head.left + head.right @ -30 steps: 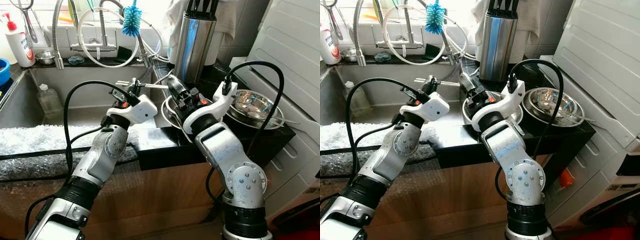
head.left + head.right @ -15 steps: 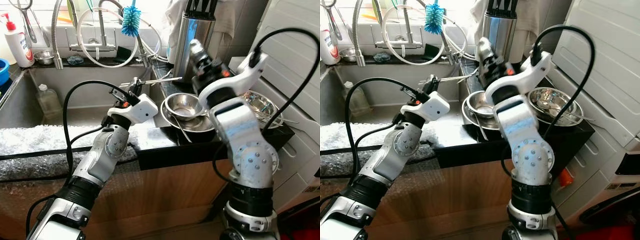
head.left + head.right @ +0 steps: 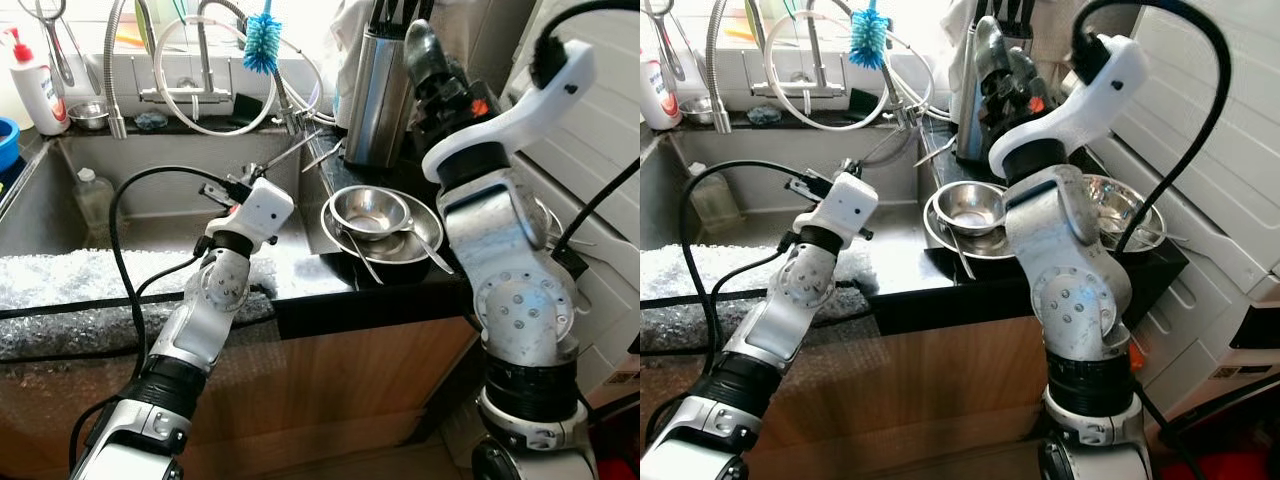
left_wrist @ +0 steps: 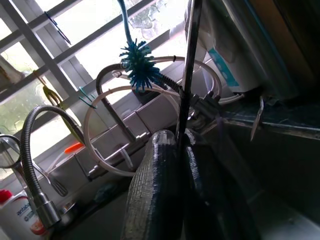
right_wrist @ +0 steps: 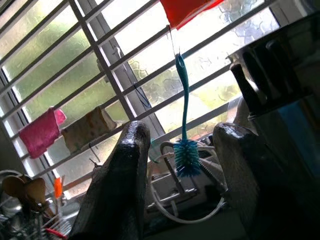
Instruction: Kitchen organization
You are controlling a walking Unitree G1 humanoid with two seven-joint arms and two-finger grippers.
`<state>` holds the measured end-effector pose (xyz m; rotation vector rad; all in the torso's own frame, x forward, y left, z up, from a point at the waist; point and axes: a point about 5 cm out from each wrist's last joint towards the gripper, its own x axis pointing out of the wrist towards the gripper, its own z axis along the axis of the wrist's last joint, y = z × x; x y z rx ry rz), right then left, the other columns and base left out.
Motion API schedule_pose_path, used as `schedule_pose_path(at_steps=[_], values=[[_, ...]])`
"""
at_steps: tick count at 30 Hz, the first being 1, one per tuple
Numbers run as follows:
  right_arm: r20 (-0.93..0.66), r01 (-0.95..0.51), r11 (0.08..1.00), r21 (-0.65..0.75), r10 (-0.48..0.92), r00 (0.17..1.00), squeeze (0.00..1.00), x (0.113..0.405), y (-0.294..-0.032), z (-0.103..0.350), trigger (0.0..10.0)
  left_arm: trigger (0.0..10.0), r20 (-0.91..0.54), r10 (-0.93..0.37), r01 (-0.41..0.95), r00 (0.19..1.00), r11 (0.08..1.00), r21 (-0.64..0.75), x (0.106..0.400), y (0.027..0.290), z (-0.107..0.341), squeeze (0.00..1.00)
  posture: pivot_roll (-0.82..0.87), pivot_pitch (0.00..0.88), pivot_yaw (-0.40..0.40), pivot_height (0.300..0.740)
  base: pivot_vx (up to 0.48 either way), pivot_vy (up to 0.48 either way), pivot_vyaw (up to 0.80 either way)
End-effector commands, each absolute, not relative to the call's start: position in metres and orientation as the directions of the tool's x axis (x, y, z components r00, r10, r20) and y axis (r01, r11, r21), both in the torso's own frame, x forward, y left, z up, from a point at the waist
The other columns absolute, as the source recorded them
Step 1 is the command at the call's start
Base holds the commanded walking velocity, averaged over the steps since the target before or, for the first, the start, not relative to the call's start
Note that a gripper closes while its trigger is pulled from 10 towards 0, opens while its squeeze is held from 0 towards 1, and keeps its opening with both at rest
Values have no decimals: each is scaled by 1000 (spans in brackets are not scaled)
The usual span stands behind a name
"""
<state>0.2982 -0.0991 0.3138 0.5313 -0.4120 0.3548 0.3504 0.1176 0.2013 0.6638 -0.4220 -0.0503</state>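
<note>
Left gripper is over the sink's right end, fingers pinched tight on a thin metal utensil w/ the tip poking toward the knife block. Right gripper is up high by the block, fingers spread, holding nothing. Small bowl sits in a plate at the counter's front edge.

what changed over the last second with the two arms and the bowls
The right gripper rose from the small steel bowl by the sink up in front of the knife block, open and empty. The left gripper kept its hold on the thin metal utensil, tilting it from level to pointing upward. The bowl, the plate under it and the blue brush stayed put.
</note>
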Motion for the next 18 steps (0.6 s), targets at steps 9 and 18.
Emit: schedule_pose_path(at_steps=[9, 18], values=[[467, -309, 929, 203, 185, 864, 0, 289, -115, 294, 10000, 10000, 304, -150, -54, 941, 820, 570, 354, 121, 193, 0, -111, 0, -84, 740, 0, 0, 0], [472, -128, 988, 84, 74, 879, 0, 278, -138, 272, 10000, 10000, 248, -70, -42, 966, 907, 418, 359, 130, 188, 0, -120, 0, -77, 740, 0, 0, 0]])
